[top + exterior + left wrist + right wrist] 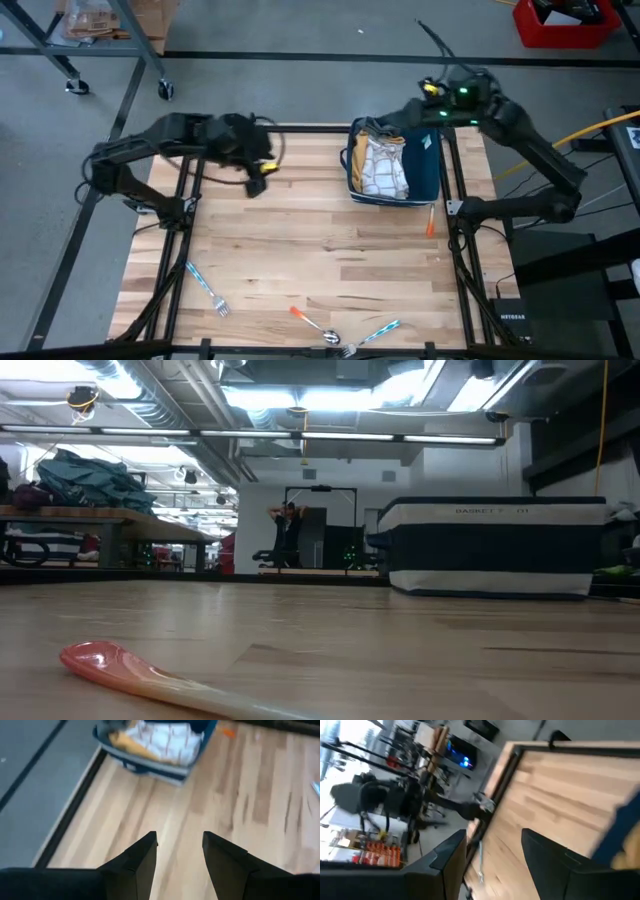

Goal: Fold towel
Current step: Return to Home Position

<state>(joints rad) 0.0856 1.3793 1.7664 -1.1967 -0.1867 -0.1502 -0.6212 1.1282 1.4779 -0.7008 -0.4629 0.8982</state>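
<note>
A white checked towel [384, 166] lies crumpled in a dark blue basket [432, 172] at the table's far right, beside yellow and grey cloth [372, 130]. The left wrist view shows the towel [167, 742] inside the basket [150, 766]. My left gripper [256, 178] hovers open above the table's far left part, left of the basket, with nothing between its fingers [180, 837]. My right gripper [405, 117] is raised over the basket's far end, open and empty [492, 836]. In the low view the basket [495, 545] stands on the tabletop.
Near the front edge lie a blue fork [207, 288], an orange-handled spoon [312, 321] and another blue fork [374, 336]. A small orange piece [430, 222] lies just in front of the basket. Bare wood [300, 230] spreads across the table's middle. Black frame rails run along the table's sides.
</note>
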